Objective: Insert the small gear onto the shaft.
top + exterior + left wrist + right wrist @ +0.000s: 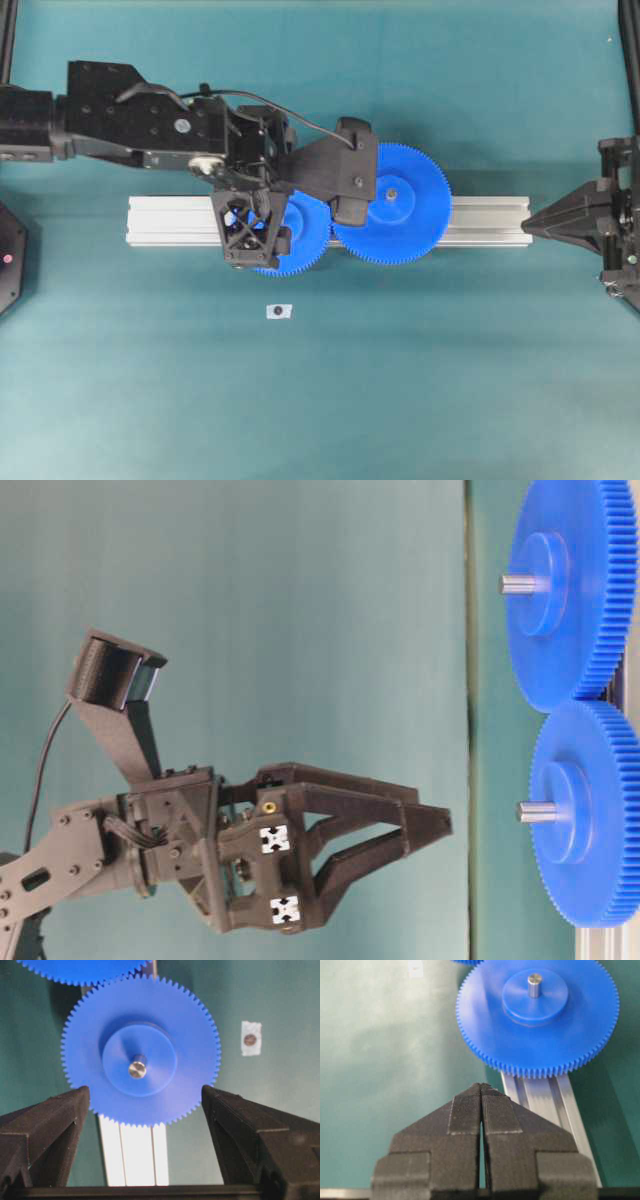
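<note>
— Fingers first: how does the left gripper (145,1092) stand?

— Wide apart, holding nothing. It hangs above the bar (135,1155), one finger (55,1125) to each side of it, clear of the teeth below.

— And the small gear (190,1060)?

— Flat on the bar, right under that gripper. The shaft (137,1069) pokes up through its hub, so it is already seated.

— What lies past it?

— The big gear (80,970), further along the bar, on its own pin. The two rims meet over the bar.

— Anything off the bar?

— A small white piece (250,1038) with a dark round spot lies on the green table, beside the bar and apart from it, level with the small gear.

— The other arm?

— The right gripper (481,1090) sits at the bar's far end, past the big gear. Its fingers are pressed together on nothing. The tip does not touch the bar.
</note>
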Robot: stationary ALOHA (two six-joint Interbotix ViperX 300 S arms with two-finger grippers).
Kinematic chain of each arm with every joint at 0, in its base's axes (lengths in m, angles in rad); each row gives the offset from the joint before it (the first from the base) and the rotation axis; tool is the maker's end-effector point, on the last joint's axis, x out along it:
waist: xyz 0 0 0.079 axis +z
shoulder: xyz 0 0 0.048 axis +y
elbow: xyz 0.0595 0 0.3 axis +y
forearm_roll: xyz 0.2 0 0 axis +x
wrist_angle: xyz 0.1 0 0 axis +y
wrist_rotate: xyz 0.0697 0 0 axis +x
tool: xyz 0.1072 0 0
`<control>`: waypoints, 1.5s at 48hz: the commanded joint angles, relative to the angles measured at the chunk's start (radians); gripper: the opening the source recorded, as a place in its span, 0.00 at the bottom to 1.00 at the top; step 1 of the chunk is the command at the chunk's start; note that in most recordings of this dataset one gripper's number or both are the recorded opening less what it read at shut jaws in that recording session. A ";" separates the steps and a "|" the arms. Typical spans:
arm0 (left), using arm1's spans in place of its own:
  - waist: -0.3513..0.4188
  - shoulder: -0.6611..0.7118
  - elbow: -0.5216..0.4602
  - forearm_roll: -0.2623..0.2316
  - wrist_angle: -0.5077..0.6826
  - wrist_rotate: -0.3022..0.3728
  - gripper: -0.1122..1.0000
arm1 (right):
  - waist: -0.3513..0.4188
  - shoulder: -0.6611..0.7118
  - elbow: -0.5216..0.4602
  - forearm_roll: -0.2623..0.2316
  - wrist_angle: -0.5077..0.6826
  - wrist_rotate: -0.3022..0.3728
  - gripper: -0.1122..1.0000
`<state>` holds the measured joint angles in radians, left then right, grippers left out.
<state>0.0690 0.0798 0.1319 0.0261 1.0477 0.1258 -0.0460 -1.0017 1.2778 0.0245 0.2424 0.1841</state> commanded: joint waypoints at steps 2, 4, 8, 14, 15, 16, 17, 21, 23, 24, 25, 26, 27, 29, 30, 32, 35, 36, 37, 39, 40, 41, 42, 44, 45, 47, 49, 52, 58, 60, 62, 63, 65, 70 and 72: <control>-0.003 -0.063 -0.028 0.000 -0.003 -0.002 0.87 | -0.002 0.005 -0.011 0.002 -0.008 0.009 0.09; -0.003 -0.072 -0.026 -0.003 -0.002 -0.003 0.87 | -0.002 0.005 -0.011 0.002 -0.009 0.009 0.09; -0.003 -0.091 -0.026 0.000 -0.002 -0.012 0.87 | -0.002 0.005 -0.011 0.002 -0.008 0.009 0.09; -0.003 -0.114 -0.021 -0.003 -0.002 -0.028 0.86 | -0.002 0.005 -0.011 0.002 -0.009 0.009 0.09; -0.003 -0.117 -0.021 -0.003 -0.002 -0.031 0.86 | -0.002 0.005 -0.011 0.002 -0.009 0.009 0.09; -0.003 -0.120 -0.020 -0.003 -0.002 -0.034 0.86 | -0.002 0.005 -0.011 0.002 -0.009 0.009 0.09; -0.003 -0.123 -0.018 -0.003 0.000 -0.035 0.86 | -0.002 0.005 -0.011 0.002 -0.009 0.009 0.09; -0.003 -0.133 -0.018 -0.003 0.000 -0.040 0.86 | -0.002 0.005 -0.011 0.002 -0.009 0.009 0.09; -0.003 -0.137 -0.017 -0.003 0.002 -0.041 0.86 | -0.002 0.005 -0.009 0.002 -0.009 0.009 0.09; -0.003 -0.138 -0.017 -0.003 0.002 -0.041 0.86 | -0.002 0.006 -0.011 0.002 -0.009 0.009 0.09; -0.003 -0.140 -0.017 0.000 0.002 -0.041 0.86 | -0.002 0.005 -0.011 0.002 -0.009 0.009 0.09; -0.003 -0.141 -0.017 0.000 0.002 -0.041 0.86 | -0.002 0.005 -0.011 0.002 -0.009 0.009 0.09; -0.005 -0.143 -0.017 -0.003 0.002 -0.041 0.86 | -0.002 0.005 -0.011 0.002 -0.009 0.009 0.09; -0.006 -0.147 -0.017 -0.003 0.002 -0.043 0.86 | -0.002 0.005 -0.011 0.002 -0.009 0.009 0.09; -0.006 -0.149 -0.017 -0.003 0.002 -0.043 0.86 | -0.002 0.005 -0.011 0.002 -0.009 0.009 0.09; -0.006 -0.153 -0.017 0.000 0.002 -0.043 0.86 | -0.002 0.005 -0.011 0.002 -0.009 0.009 0.09; -0.006 -0.160 -0.017 -0.003 0.002 -0.043 0.86 | -0.002 0.005 -0.009 0.002 -0.009 0.009 0.09; -0.006 -0.161 -0.017 0.000 0.002 -0.044 0.86 | -0.002 0.005 -0.011 0.002 -0.009 0.009 0.09; -0.006 -0.163 -0.017 0.000 0.002 -0.044 0.86 | -0.002 0.005 -0.011 0.002 -0.009 0.009 0.09; -0.006 -0.166 -0.015 -0.003 0.002 -0.044 0.86 | -0.002 0.005 -0.011 0.002 -0.009 0.009 0.09; -0.006 -0.167 -0.017 0.000 0.002 -0.044 0.86 | -0.002 0.005 -0.011 0.002 -0.009 0.009 0.09; -0.006 -0.169 -0.015 -0.003 0.002 -0.044 0.86 | -0.002 0.005 -0.011 0.002 -0.011 0.009 0.09; -0.006 -0.172 -0.015 -0.003 0.002 -0.044 0.86 | -0.002 0.005 -0.011 0.002 -0.011 0.009 0.09; -0.008 -0.175 -0.015 -0.003 0.002 -0.046 0.86 | -0.002 0.005 -0.011 0.002 -0.011 0.009 0.09; -0.006 -0.176 -0.014 -0.003 0.002 -0.046 0.86 | -0.002 0.005 -0.011 0.002 -0.011 0.009 0.09; -0.006 -0.178 -0.012 -0.003 0.002 -0.046 0.86 | -0.002 0.005 -0.011 0.002 -0.011 0.009 0.09; -0.008 -0.179 -0.011 0.000 0.002 -0.046 0.86 | -0.002 0.005 -0.009 0.002 -0.011 0.009 0.09; -0.008 -0.179 -0.011 -0.003 0.002 -0.046 0.86 | -0.002 0.005 -0.009 0.002 -0.011 0.009 0.09; -0.009 -0.179 -0.008 -0.003 0.002 -0.046 0.86 | -0.002 0.005 -0.011 0.002 -0.011 0.009 0.09; -0.009 -0.179 -0.008 -0.003 0.002 -0.046 0.86 | -0.002 0.005 -0.009 0.002 -0.011 0.009 0.09; -0.009 -0.178 -0.008 -0.003 0.002 -0.046 0.86 | -0.002 0.005 -0.011 0.002 -0.011 0.009 0.09; -0.009 -0.178 -0.008 -0.003 0.002 -0.046 0.86 | -0.002 0.005 -0.009 0.002 -0.011 0.009 0.09; -0.009 -0.178 -0.008 -0.003 0.002 -0.046 0.86 | -0.002 0.005 -0.011 0.002 -0.011 0.009 0.09; -0.009 -0.176 -0.008 -0.003 0.002 -0.046 0.86 | -0.002 0.005 -0.009 0.002 -0.011 0.009 0.09; -0.009 -0.175 -0.008 -0.003 0.002 -0.046 0.86 | -0.002 0.005 -0.011 0.002 -0.011 0.009 0.09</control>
<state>0.0644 -0.0690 0.1365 0.0261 1.0523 0.0813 -0.0460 -1.0032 1.2778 0.0245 0.2408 0.1841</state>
